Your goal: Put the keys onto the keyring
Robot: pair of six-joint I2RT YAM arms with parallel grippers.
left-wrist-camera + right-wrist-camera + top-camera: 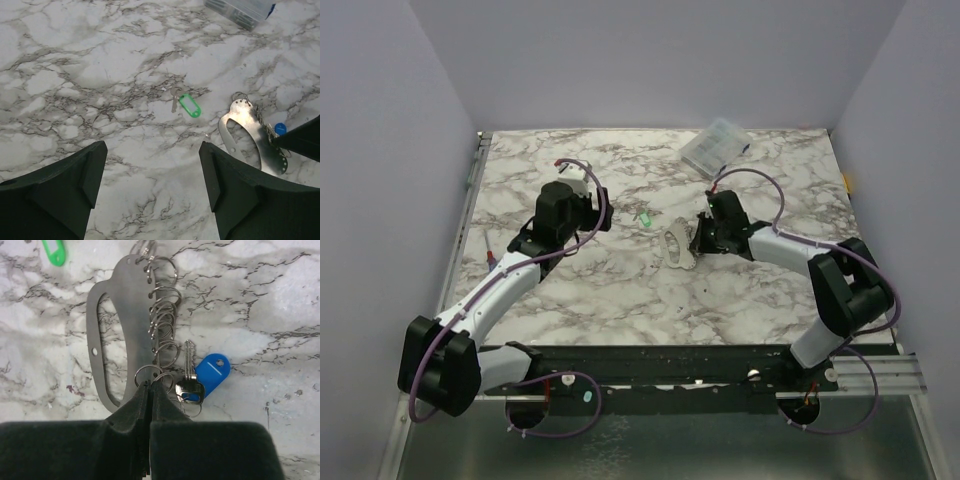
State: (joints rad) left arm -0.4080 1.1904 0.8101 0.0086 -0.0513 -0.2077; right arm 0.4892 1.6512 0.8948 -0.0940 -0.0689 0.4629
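On the marble-patterned table (75,75), the left gripper (152,147) hangs with its two black fingers spread wide apart and nothing between them, seen low in the left wrist view. Just above its gap, near the centre of that frame, the green-tagged key (186,104) lies flat on the table by itself, well apart from the fingers. To its right rests the keyring (125,315), a flat silvery loop-shaped band with a row of small split rings strung along one edge. In the right wrist view it runs from the top centre down into the lower part of the frame. The right gripper (148,384) comes up from the bottom of that view with its fingers pressed tightly together, the tips touching the lower end of the band where one split ring hangs. Whether any metal is nipped between them cannot be told. Just right of those tips lies the blue-tagged key (202,375), its shaft pointing up the frame beside the rings and its head against a cluster of them. A clear plastic compartment box (240,10) sits at the top right of the left wrist view.
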